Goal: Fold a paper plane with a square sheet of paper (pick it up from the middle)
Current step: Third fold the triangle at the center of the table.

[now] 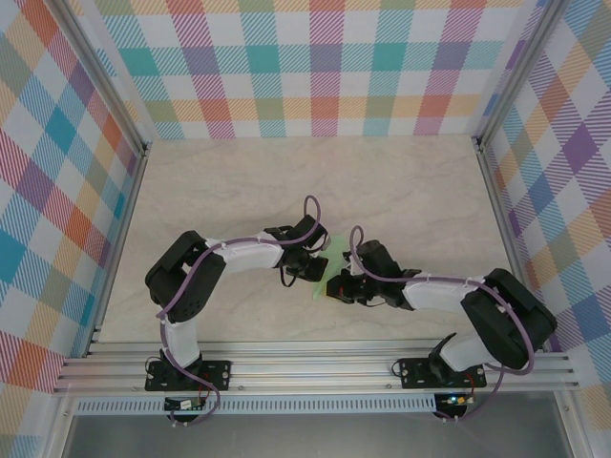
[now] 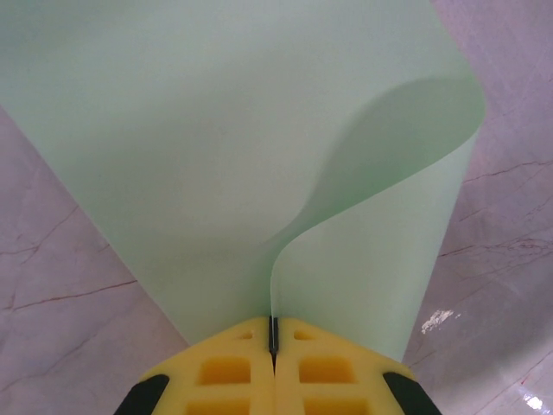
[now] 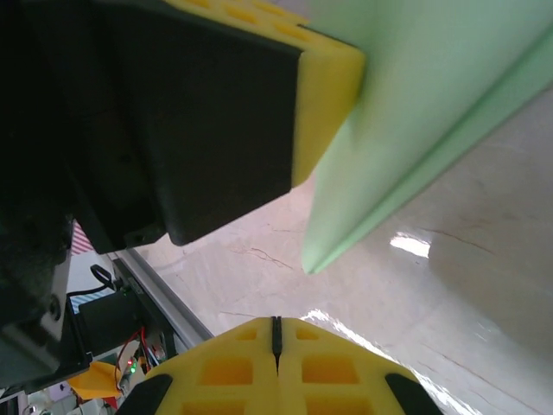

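Pale-green and thin, the sheet of paper [image 2: 216, 130] is pinched at its edge by the left gripper [image 2: 273, 324], whose yellow fingers [image 2: 226, 372] are pressed together with the paper caught in the seam between them. From that pinch the sheet rises and spreads wide, and one side curls over in a soft, loose bend rather than a sharp crease. From above, the left gripper [image 1: 313, 260] and the right gripper [image 1: 336, 286] sit close together near the middle of the marble-patterned table [image 1: 401, 191], with the sheet of paper [image 1: 323, 272] showing as a small green patch between them. In the right wrist view, the right gripper [image 3: 276, 322] has its yellow fingers [image 3: 229, 372] pressed together with nothing between them. It sits just below the paper [image 3: 432, 86], apart from it. The black and yellow finger of the left gripper [image 3: 216, 112] lies against the sheet. One pointed corner of the paper hangs down toward the table [image 3: 415, 303]; I cannot tell whether it touches.
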### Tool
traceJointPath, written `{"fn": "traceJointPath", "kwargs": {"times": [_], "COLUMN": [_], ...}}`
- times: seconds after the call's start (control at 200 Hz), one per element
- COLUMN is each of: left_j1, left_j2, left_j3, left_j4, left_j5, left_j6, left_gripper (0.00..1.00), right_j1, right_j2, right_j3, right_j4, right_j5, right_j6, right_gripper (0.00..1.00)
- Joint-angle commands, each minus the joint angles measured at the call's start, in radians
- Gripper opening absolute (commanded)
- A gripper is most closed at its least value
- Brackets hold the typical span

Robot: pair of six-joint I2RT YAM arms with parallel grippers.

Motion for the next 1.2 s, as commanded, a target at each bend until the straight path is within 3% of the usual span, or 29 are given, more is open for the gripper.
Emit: {"fn": "traceJointPath", "kwargs": {"times": [0.0, 0.58, 1.195], "left_j1": [0.007, 0.005, 0.007], "left_j2": [0.028, 0.037, 0.043], "left_j3": [-0.040, -0.046, -0.043], "left_j4": [0.000, -0.002, -0.002], "left_j5": [0.008, 0.024, 0.030], "left_j6": [-0.004, 0.004, 0.006], "left_gripper": [0.00, 0.00, 0.00], "right_j1": [0.025, 0.036, 0.042], "right_j2": [0.046, 0.188, 0.267], "right_j3": [0.021, 0.024, 0.036], "right_j4": [0.097, 0.265, 0.272], "right_j5": [0.013, -0.010, 0.018], "right_j6": [0.043, 0.084, 0.069], "right_gripper": [0.00, 0.00, 0.00]}}
